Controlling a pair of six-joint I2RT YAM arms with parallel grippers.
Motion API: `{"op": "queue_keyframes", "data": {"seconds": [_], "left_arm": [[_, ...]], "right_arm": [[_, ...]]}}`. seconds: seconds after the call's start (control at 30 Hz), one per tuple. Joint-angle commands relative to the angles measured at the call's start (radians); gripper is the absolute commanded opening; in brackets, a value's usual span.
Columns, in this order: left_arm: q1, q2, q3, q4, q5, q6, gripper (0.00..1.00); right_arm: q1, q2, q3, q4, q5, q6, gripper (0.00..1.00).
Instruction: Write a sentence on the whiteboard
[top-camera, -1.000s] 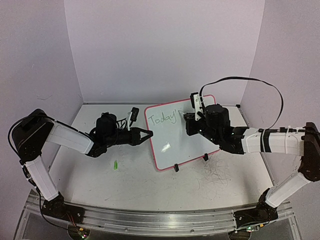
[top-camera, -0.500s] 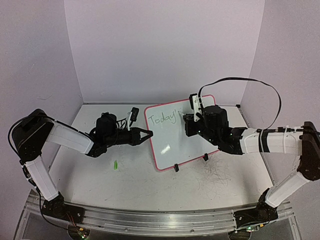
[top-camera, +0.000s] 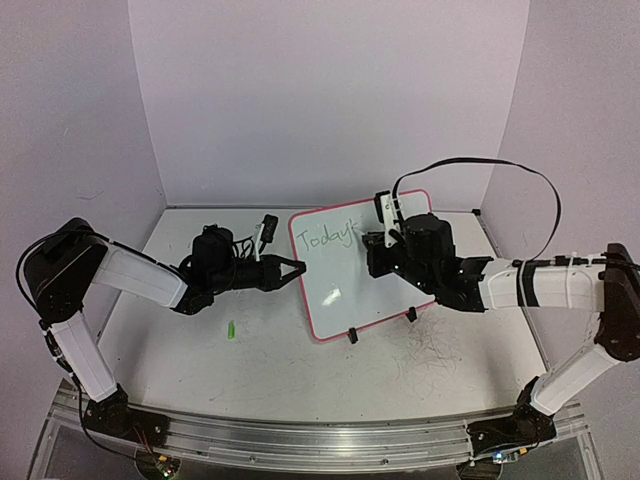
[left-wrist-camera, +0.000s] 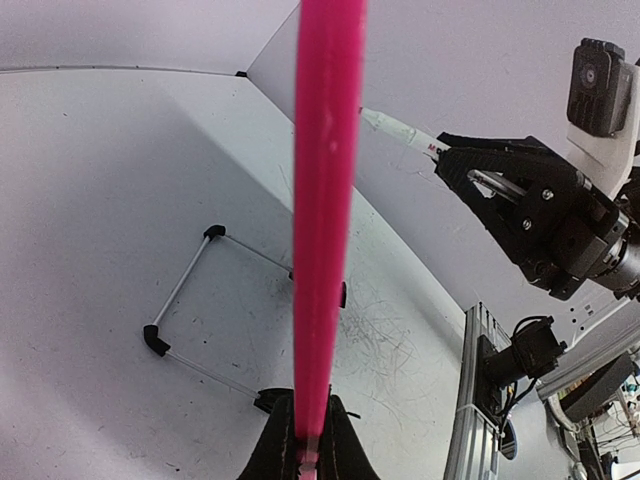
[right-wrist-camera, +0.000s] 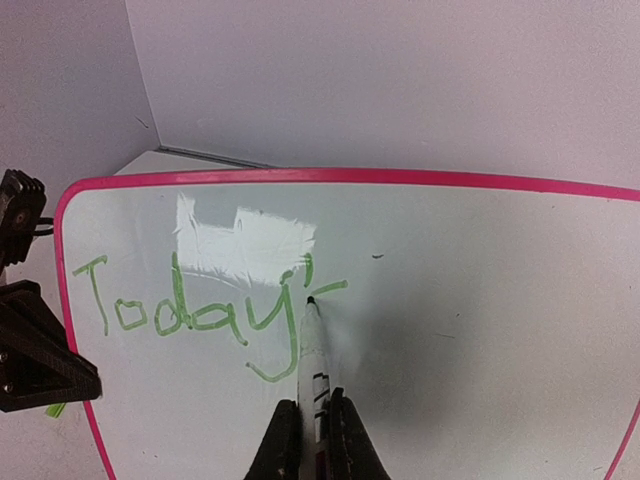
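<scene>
Compared with 1 second ago, a short new green stroke stands at 3 o'clock of the apostrophe. The sentence (right-wrist-camera: 180, 312) now reads "Today'" plus the start of a next letter, and I judge the writing barely 1 word in. The right pincer (right-wrist-camera: 308, 415), clenched on the marker (right-wrist-camera: 312, 350), has crept toward 9 o'clock in the top view, its tip touching the whiteboard (top-camera: 350, 295). The board stands tilted on its clip feet (top-camera: 352, 336) mid-tabletop (top-camera: 200, 370). The left pincer (top-camera: 296, 268) has not moved and clamps the board's pink rim at its 9 o'clock edge, steadying it.
</scene>
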Motion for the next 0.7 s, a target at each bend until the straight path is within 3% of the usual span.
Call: {"op": "queue_keyframes", "data": {"seconds": [0.0, 0.67], "left_arm": [[0.004, -0.045, 0.020, -0.003, 0.017, 0.005, 0.00], [0.004, -0.046, 0.018, -0.003, 0.018, 0.005, 0.00]], "right_arm": [[0.004, -0.009, -0.015, 0.005, 0.019, 0.011, 0.00], [0.005, -0.012, -0.028, -0.040, 0.110, 0.047, 0.00]]}}
